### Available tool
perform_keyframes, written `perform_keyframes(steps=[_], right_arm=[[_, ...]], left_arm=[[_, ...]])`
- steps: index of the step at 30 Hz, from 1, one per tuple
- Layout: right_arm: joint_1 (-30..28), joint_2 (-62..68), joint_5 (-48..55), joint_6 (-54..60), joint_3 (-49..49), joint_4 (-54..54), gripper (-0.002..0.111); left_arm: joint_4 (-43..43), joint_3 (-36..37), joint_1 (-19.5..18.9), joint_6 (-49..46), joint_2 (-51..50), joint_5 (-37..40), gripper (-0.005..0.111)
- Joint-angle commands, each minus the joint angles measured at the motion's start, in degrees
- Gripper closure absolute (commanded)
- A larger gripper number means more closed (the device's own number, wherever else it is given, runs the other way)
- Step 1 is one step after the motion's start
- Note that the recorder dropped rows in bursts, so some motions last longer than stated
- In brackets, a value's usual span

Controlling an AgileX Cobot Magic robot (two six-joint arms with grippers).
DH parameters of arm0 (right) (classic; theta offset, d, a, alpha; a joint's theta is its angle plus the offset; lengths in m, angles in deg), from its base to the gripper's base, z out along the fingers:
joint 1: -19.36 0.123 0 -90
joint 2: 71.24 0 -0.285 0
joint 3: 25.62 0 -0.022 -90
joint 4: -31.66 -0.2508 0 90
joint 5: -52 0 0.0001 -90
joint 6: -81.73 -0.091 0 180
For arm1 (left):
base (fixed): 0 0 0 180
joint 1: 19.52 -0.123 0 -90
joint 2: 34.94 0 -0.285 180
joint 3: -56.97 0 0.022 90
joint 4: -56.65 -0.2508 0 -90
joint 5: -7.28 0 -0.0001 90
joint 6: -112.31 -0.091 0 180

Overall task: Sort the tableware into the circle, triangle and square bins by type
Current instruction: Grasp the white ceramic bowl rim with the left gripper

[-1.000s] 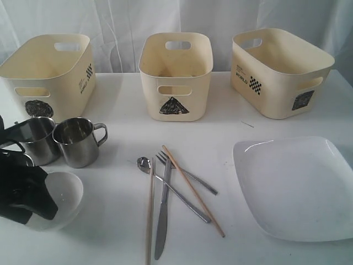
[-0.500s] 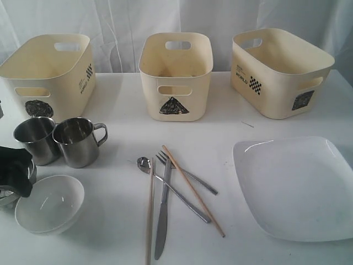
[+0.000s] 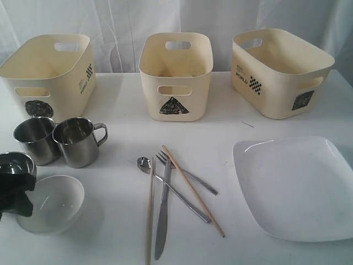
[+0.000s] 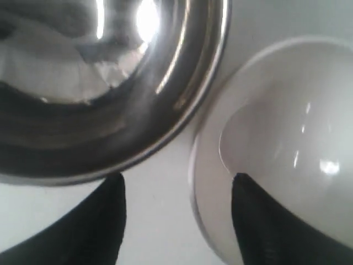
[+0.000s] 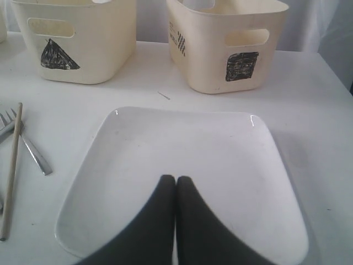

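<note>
My left gripper (image 3: 22, 196) (image 4: 176, 185) is open at the table's front left, low over the white bowl (image 3: 52, 204) (image 4: 287, 138). One finger (image 4: 259, 221) is inside the bowl and the other is outside its rim, over the table. The steel bowl (image 3: 15, 163) (image 4: 99, 83) sits close beside it. Two steel mugs (image 3: 36, 138) (image 3: 77, 141) stand behind. Spoon (image 3: 144, 163), fork (image 3: 185, 174), knife (image 3: 162, 215) and chopsticks (image 3: 193, 190) lie mid-table. My right gripper (image 5: 175, 179) is shut and empty above the white plate (image 3: 295, 187) (image 5: 182, 149).
Three cream bins line the back: circle-marked (image 3: 44, 72) on the left, triangle-marked (image 3: 175, 74) (image 5: 83, 38) in the middle, square-marked (image 3: 281, 69) (image 5: 226, 44) on the right. A white curtain hangs behind them.
My left gripper has drawn back off the white bowl toward the left edge, then settled lower at the bowl's near rim. The steel bowl is now less hidden. The right gripper is unmoved.
</note>
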State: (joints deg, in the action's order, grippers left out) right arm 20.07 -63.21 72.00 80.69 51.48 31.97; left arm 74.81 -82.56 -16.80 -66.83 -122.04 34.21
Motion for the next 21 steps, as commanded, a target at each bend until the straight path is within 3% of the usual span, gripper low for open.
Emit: perform_keyframes(steps=[1, 10, 21], right_arm=[[-0.2, -0.2, -0.1, -0.3, 0.1, 0.5, 0.108], [-0.2, -0.2, -0.1, -0.3, 0.1, 0.5, 0.108], [-0.2, -0.2, 0.0, -0.3, 0.1, 0.5, 0.108]], left_arm=[[0.7, 0.7, 0.2, 0.2, -0.1, -6.5, 0.063], [0.7, 0.7, 0.2, 0.2, -0.3, -3.2, 0.104], [1.2, 0.7, 0.2, -3.1, -0.3, 1.3, 0.107]])
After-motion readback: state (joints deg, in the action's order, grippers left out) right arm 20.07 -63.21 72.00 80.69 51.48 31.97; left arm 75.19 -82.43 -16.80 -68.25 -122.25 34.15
